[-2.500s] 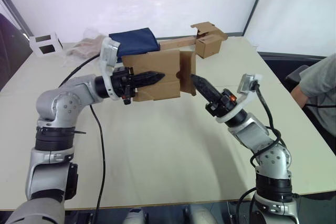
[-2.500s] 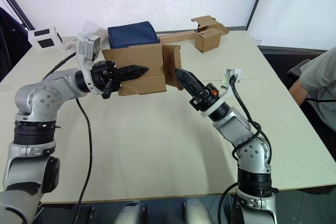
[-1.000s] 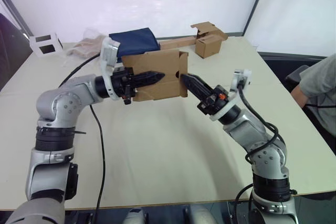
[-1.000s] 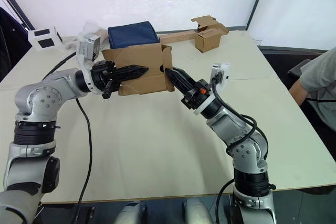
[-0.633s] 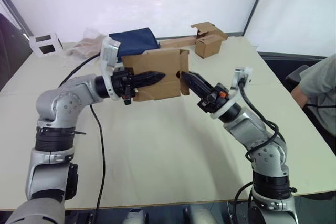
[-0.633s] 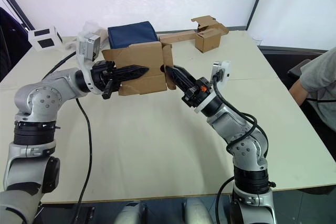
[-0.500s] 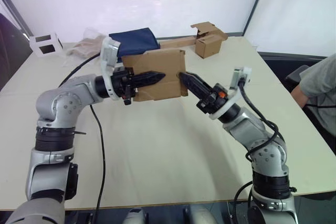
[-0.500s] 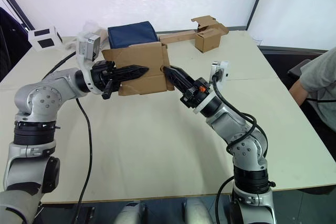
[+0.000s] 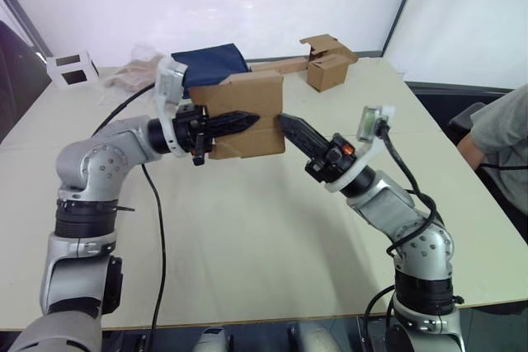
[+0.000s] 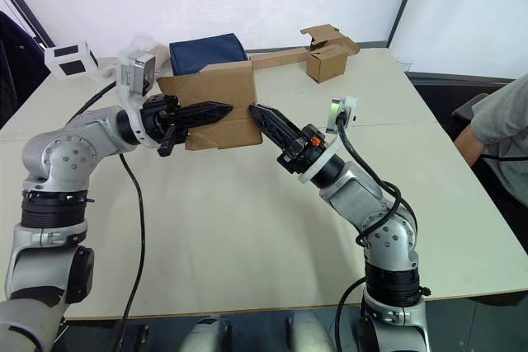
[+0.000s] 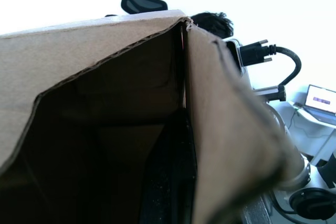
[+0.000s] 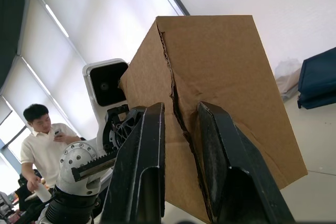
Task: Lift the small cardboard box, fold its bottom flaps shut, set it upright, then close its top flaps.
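From the head views, your left gripper (image 9: pixel 239 120) held the unmarked small cardboard box (image 9: pixel 247 92) above the tabletop (image 9: pixel 247 228), jaws clamped on its wall. Right wrist view: your right gripper (image 12: pixel 181 124), jaws slightly apart, pressed the bottom flaps (image 12: pixel 220 82).

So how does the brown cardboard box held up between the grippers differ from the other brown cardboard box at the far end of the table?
The held brown cardboard box is off the table, gripped by the left gripper, while the far brown cardboard box rests on the table. The held one's facing end is folded flat; the far one's top flaps stand open. Both are plain, unmarked corrugated cardboard.
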Tool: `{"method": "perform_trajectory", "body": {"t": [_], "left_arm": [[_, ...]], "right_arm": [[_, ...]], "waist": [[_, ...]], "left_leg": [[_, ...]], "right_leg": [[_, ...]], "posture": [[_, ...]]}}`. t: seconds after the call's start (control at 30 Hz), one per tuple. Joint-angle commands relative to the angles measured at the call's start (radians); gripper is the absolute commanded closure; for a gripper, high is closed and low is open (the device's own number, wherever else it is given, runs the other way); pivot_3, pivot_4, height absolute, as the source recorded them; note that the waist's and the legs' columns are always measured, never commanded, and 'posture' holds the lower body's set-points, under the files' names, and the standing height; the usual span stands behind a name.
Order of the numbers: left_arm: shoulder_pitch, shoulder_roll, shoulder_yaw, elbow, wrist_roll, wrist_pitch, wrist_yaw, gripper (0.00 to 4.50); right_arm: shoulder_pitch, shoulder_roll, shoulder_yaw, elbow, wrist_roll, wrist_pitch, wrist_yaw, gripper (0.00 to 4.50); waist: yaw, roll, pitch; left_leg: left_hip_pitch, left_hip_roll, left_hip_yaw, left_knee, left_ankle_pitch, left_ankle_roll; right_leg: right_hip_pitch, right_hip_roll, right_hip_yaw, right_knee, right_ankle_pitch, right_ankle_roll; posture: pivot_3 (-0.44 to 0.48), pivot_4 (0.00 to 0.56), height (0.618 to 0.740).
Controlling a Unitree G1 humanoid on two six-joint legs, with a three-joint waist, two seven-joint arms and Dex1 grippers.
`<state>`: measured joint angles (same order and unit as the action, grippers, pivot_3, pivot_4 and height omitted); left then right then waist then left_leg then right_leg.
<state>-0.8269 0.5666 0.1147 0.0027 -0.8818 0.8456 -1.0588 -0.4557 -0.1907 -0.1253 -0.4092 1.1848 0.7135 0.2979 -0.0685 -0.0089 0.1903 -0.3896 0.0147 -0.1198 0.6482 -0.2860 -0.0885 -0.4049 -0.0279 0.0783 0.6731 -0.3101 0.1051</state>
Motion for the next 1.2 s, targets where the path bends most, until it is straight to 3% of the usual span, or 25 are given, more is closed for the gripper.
{"method": "perform_trajectory", "body": {"t": [0.03, 0.1, 0.23, 0.47, 0.6, 0.7, 0.87, 1.07, 1.13, 1.2], "left_arm": [[0.000, 0.003, 0.024, -0.033, -0.011, -0.002, 0.014, 4.50], [0.001, 0.004, 0.025, -0.035, -0.013, -0.002, 0.018, 4.50], [0.000, 0.005, 0.027, -0.036, -0.016, -0.001, 0.022, 4.50], [-0.011, -0.001, 0.024, -0.027, -0.013, -0.006, 0.024, 4.50], [-0.012, -0.008, 0.016, -0.029, -0.014, -0.002, 0.023, 4.50], [-0.009, -0.011, 0.012, -0.037, -0.012, -0.001, 0.023, 4.50], [-0.009, -0.008, 0.016, -0.039, -0.008, 0.005, 0.021, 4.50], [-0.032, 0.040, -0.034, -0.037, 0.026, 0.031, -0.011, 4.50], [-0.062, 0.071, -0.093, -0.028, 0.073, 0.040, -0.034, 4.50], [-0.126, 0.127, -0.235, -0.004, 0.213, 0.013, -0.076, 4.50]], "right_arm": [[-0.012, -0.019, -0.102, 0.010, 0.108, -0.029, -0.006, 3.52], [0.006, -0.044, -0.141, 0.029, 0.140, -0.024, -0.006, 3.52], [0.038, -0.067, -0.156, 0.047, 0.128, -0.027, 0.002, 4.44], [0.051, -0.041, -0.048, 0.024, 0.017, -0.037, 0.010, 4.44], [-0.002, -0.033, 0.079, -0.017, -0.042, -0.008, 0.040, 4.44], [-0.021, -0.029, 0.103, -0.037, -0.050, -0.007, 0.052, 4.44], [0.010, -0.087, 0.023, -0.041, -0.040, -0.003, 0.041, 4.44], [0.090, -0.230, -0.084, -0.056, -0.044, 0.005, 0.073, 4.44], [0.122, -0.292, -0.109, -0.072, -0.064, 0.014, 0.094, 4.44], [0.159, -0.363, -0.148, -0.083, -0.072, 0.023, 0.119, 4.44]], "waist": [[0.001, 0.000, 0.000], [0.002, 0.000, 0.000], [0.001, 0.000, 0.000], [-0.001, 0.000, 0.000], [-0.001, 0.000, 0.000], [0.001, 0.000, 0.000], [0.001, 0.000, 0.000], [0.004, 0.000, 0.000], [0.004, 0.000, 0.000], [0.006, -0.001, 0.000]], "left_leg": [[0.000, 0.000, 0.000, 0.000, 0.000, 0.000], [0.000, 0.000, 0.000, 0.000, 0.000, 0.000], [0.000, 0.000, 0.000, 0.000, 0.000, 0.000], [0.000, 0.000, 0.000, 0.000, 0.000, 0.000], [0.000, 0.000, 0.000, 0.000, 0.000, 0.000], [0.000, 0.000, 0.000, 0.000, 0.000, 0.000], [0.000, 0.000, 0.000, 0.000, 0.000, 0.000], [-0.001, 0.000, 0.000, 0.000, 0.000, 0.000], [-0.001, 0.000, 0.000, 0.000, 0.000, 0.000], [-0.001, 0.000, 0.000, 0.000, 0.000, 0.000]], "right_leg": [[0.000, 0.000, 0.000, 0.000, 0.000, 0.000], [0.000, 0.000, 0.000, 0.000, 0.000, 0.000], [0.000, 0.000, 0.000, 0.000, 0.000, 0.000], [0.000, 0.001, 0.000, 0.000, 0.000, 0.000], [0.000, 0.000, 0.000, 0.000, 0.000, 0.000], [0.000, 0.000, 0.000, 0.000, 0.000, 0.000], [0.000, 0.000, 0.000, 0.000, 0.000, 0.000], [0.000, 0.000, 0.000, -0.001, 0.000, 0.000], [0.000, 0.000, 0.000, -0.001, 0.000, 0.000], [0.000, 0.001, 0.000, 0.000, 0.000, 0.000]], "posture": [[0.000, 0.150, 0.740], [0.000, 0.150, 0.740], [0.000, 0.150, 0.740], [0.000, 0.150, 0.740], [0.000, 0.150, 0.740], [0.000, 0.150, 0.740], [0.000, 0.150, 0.740], [0.000, 0.150, 0.740], [0.000, 0.150, 0.740], [0.000, 0.150, 0.740]]}}
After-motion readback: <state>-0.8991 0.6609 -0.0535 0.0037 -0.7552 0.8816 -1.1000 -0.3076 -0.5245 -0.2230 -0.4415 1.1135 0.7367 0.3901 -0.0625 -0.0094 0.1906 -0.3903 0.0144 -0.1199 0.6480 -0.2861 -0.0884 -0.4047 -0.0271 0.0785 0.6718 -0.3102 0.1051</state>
